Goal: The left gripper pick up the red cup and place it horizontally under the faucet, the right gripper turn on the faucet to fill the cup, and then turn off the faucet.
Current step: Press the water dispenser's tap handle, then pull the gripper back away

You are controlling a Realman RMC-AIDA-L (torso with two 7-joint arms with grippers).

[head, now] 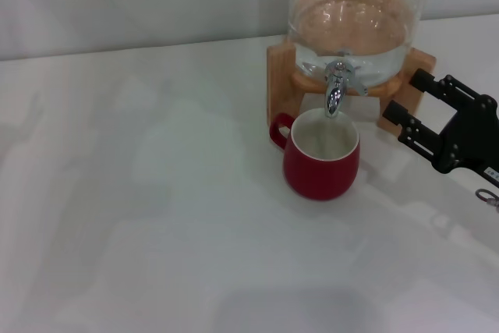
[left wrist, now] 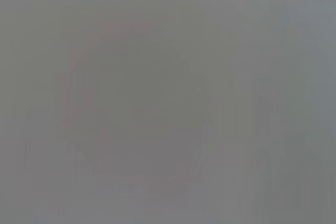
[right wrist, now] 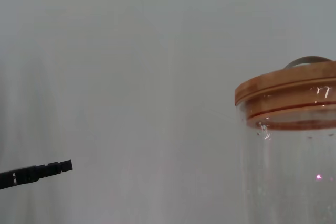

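Red cup [head: 321, 163] upright under faucet [head: 335, 88].

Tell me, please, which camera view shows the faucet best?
The head view shows it best: the faucet is in full sight at the front of the glass jar, its spout right over the red cup. The right wrist view shows only the jar's upper part and wooden lid; the left wrist view shows nothing recognisable.

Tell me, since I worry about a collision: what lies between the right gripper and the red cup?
In the head view, only bare white table separates the right gripper from the red cup; the wooden stand sits just behind that gap.
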